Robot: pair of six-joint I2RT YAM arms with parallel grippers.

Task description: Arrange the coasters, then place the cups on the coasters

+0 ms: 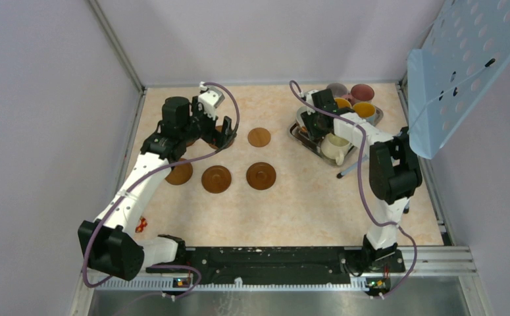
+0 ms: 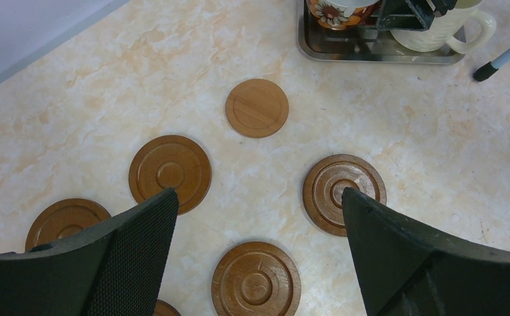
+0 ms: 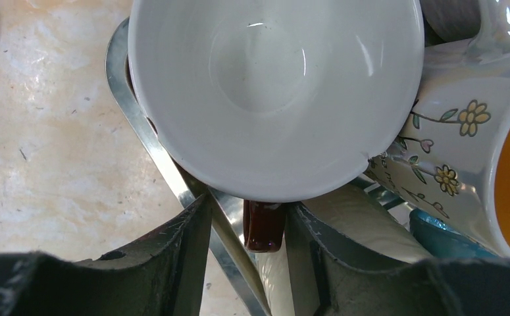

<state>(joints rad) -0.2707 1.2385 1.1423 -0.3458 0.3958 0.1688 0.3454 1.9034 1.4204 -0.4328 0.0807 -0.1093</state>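
Several brown coasters lie on the table's left half: a lighter one (image 1: 259, 137) (image 2: 257, 108) and dark ringed ones (image 1: 216, 178) (image 1: 261, 176) (image 1: 179, 172). My left gripper (image 1: 211, 135) (image 2: 258, 197) hovers open above them, holding nothing, with one dark coaster (image 2: 256, 280) below the gap. The cups stand crowded in a silver tray (image 1: 303, 139) (image 3: 166, 164) at back right. My right gripper (image 1: 316, 125) (image 3: 249, 204) is down in the tray, open, its fingers on either side of the dark brown handle (image 3: 263, 227) of a white-bowled cup (image 3: 272, 85). A gap shows on the handle's left side.
A cream mug (image 1: 334, 146) and a flowered mug with an orange inside (image 3: 462, 151) press against the straddled cup. A dark-tipped stick (image 1: 351, 170) lies beside the tray. A blue perforated panel (image 1: 469, 59) leans at the right wall. A small red item (image 1: 141, 224) sits near the left arm.
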